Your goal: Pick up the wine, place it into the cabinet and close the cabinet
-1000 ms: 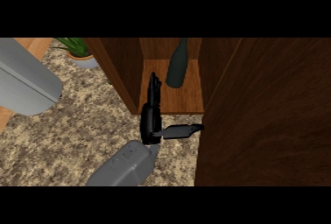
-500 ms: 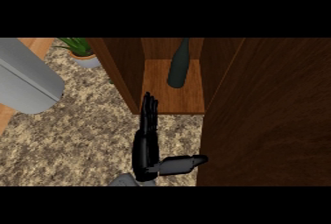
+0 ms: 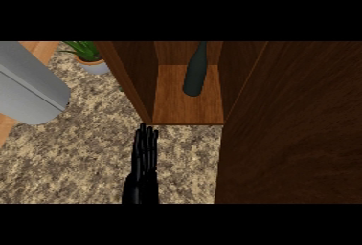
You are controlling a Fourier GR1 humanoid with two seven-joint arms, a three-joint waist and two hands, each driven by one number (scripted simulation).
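**Wine bottle inside the open cabinet, one hand flat in front of it**

You can see the wine bottle point(image 3: 196, 72) standing on the cabinet's wooden shelf point(image 3: 176, 103), towards the back and a little right of the shelf's middle. It is dark, nearly black with a greenish cast, with a rounded lower body that narrows upward into a slim neck; the neck's top runs out of view at the upper edge. No label shows from this angle. Nothing touches the bottle.

The cabinet point(image 3: 130, 72) is brown wood, and its left wall frames the shelf. On the right, the cabinet door point(image 3: 297, 129) fills much of the view as a broad dark wooden panel, standing open beside the shelf.

Just in front of the shelf's front edge, above the speckled counter point(image 3: 71, 162), you have one black hand point(image 3: 145, 160) reaching up from the lower edge. Its fingers are straight and pressed together, pointing at the shelf's left corner, holding nothing. Which hand it is cannot be told for certain; it sits left of centre.

At the left, a large grey rounded object point(image 3: 28, 93) crosses the counter, and a potted plant point(image 3: 88, 57) stands behind it.
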